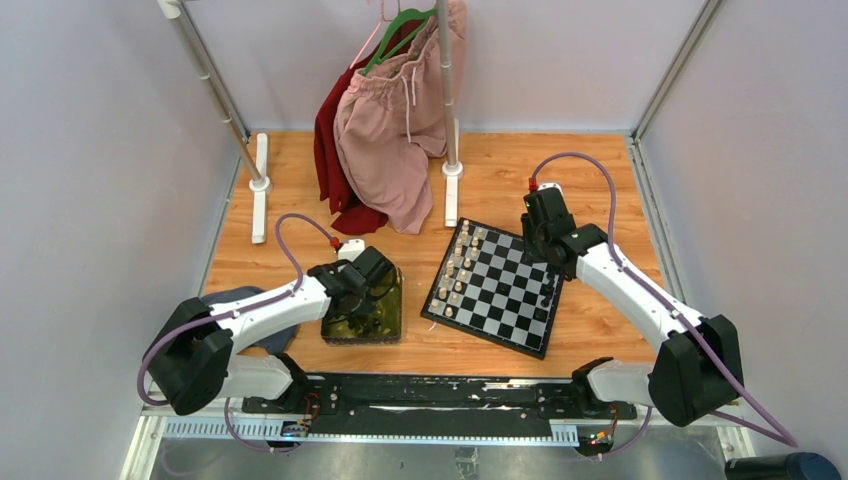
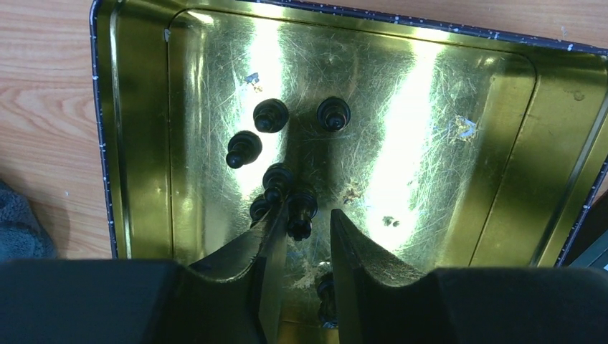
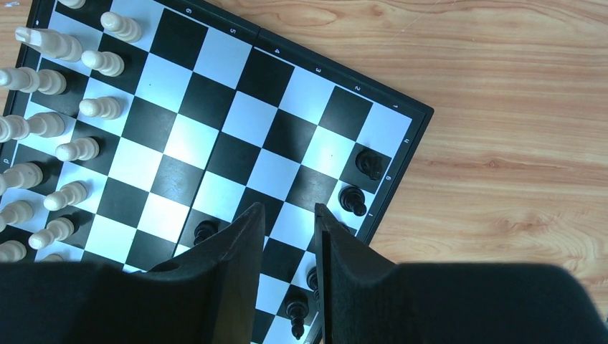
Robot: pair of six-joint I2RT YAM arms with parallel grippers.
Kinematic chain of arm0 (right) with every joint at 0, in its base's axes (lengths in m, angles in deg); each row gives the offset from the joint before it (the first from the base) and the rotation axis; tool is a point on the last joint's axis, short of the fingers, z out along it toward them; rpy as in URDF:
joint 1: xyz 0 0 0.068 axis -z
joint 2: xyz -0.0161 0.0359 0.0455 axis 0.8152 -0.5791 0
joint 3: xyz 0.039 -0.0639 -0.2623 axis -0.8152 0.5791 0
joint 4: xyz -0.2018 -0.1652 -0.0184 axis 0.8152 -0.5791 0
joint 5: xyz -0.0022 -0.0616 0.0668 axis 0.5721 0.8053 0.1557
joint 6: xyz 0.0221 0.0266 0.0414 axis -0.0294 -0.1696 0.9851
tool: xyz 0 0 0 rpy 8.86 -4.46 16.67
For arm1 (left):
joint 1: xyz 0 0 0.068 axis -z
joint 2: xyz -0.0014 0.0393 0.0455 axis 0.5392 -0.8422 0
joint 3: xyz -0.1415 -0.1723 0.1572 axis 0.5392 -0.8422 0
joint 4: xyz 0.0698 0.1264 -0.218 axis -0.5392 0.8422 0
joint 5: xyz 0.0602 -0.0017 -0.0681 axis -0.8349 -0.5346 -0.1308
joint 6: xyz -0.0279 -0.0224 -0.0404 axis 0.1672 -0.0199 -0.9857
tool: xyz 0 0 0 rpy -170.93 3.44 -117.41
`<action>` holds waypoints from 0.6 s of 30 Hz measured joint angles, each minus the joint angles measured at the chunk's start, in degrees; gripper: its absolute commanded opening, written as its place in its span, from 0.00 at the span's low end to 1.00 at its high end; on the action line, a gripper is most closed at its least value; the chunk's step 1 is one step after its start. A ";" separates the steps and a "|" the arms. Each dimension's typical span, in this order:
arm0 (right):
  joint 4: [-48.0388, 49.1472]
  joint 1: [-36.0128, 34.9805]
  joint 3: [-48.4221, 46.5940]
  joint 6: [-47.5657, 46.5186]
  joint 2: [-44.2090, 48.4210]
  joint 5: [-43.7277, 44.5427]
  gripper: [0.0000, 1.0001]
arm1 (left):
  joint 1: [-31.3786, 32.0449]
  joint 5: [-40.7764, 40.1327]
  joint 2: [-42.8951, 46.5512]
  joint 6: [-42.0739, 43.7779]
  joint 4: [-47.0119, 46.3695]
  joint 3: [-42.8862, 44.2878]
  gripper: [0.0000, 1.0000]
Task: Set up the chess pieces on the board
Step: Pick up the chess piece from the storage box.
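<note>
The whole tabletop [image 1: 500,180] is viewed from high above and behind, with the arm bases [image 1: 205,365] placed at 6 o'clock of the overhead frame. The tray [image 1: 388,322], at 8 o'clock there, is looked into steeply and at close range by the left wrist camera. The board [image 1: 510,300], near the centre, is viewed closely from above by the right wrist camera. In each wrist view its own jaws are seen at 6 o'clock. Tray and board are each shared with the overhead view.
</note>
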 measured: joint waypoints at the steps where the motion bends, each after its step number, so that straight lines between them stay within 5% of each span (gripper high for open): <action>1: 0.00 0.00 0.00 0.00 0.00 0.02 0.36 | -0.04 0.00 -0.02 0.04 -0.02 0.00 0.30; 18: -0.04 0.00 0.00 -0.07 0.52 0.04 0.36 | -0.26 -0.24 0.11 0.28 0.02 0.00 0.00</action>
